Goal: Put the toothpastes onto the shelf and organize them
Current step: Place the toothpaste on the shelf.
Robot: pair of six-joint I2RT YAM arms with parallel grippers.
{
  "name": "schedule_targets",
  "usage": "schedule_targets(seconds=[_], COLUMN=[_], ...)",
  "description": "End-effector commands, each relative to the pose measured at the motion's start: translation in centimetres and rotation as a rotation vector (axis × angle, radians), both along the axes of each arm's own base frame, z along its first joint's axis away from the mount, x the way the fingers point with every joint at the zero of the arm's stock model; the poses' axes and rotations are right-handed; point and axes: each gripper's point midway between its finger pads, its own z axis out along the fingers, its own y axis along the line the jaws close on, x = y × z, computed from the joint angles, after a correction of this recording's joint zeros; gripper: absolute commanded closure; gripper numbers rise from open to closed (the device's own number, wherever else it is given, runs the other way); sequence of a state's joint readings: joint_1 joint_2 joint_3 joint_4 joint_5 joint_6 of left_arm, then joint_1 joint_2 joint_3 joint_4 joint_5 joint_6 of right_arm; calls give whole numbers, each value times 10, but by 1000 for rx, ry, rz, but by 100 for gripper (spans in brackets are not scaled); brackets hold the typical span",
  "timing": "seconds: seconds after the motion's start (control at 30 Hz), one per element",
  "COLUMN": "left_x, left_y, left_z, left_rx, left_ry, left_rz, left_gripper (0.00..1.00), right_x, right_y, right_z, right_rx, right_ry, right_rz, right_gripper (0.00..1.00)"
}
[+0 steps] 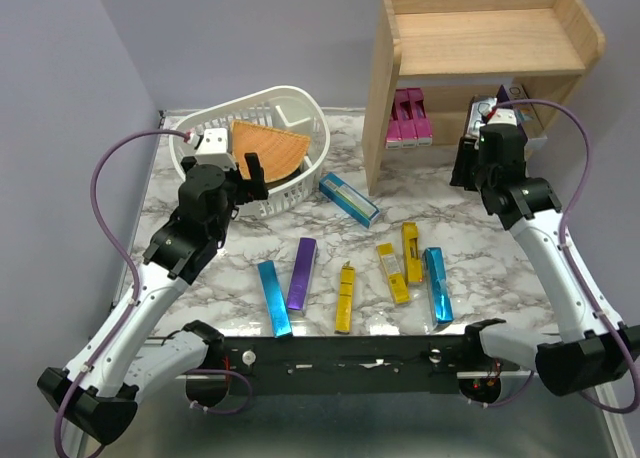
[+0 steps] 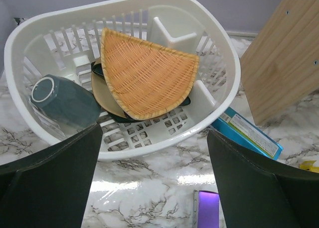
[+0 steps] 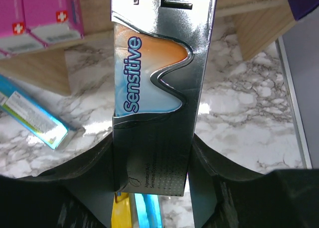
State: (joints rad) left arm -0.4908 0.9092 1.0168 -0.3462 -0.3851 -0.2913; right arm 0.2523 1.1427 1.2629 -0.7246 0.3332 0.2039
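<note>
Probably a robotics lab cell: marble-print table [image 1: 485, 243] with black mounting rail [image 1: 340, 354], enclosed by plain lilac walls [image 1: 250, 28].

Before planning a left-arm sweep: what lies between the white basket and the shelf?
A blue toothpaste carton lies flat there; top and left wrist views show it.

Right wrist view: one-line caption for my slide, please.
A silver Sensitive toothpaste carton clamped in the right jaws, facing the wooden shelf where pink cartons sit.
</note>
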Motion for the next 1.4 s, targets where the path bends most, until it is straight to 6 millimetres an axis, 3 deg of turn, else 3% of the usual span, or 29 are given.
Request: schedule_targets(seconds=[0.0,0.3,0.53,0.77,0.97,1.13,1.37], left_x=[-1,-1,0,2,2,2,2], left_y=[21,29,31,31,30,30,30], left_z=[29,26,26,21,21,19,18], left_rx=[-23,-3,3,13,8,12,15], left_ry=[-134,-147,-154,-146,-147,-143,-143], left_rz=[92,134,143,147,140,139,140], left_gripper=[1,1,1,1,1,1,1], right_x=[59,109,131,136,128,120,122], right_y=[-17,-46,-48,-51,-50,-51,-65], right_z=[38,22,11,9,5,10,3], right_rx=[-6,-62,-79,-89,-82,-69,-110], right_ry=[-236,-278,-287,-282,-274,-298,-285], right_rz=[-28,-70,-53,-57,-58,-71,-104], right_gripper=[59,58,50,35,27,28,41])
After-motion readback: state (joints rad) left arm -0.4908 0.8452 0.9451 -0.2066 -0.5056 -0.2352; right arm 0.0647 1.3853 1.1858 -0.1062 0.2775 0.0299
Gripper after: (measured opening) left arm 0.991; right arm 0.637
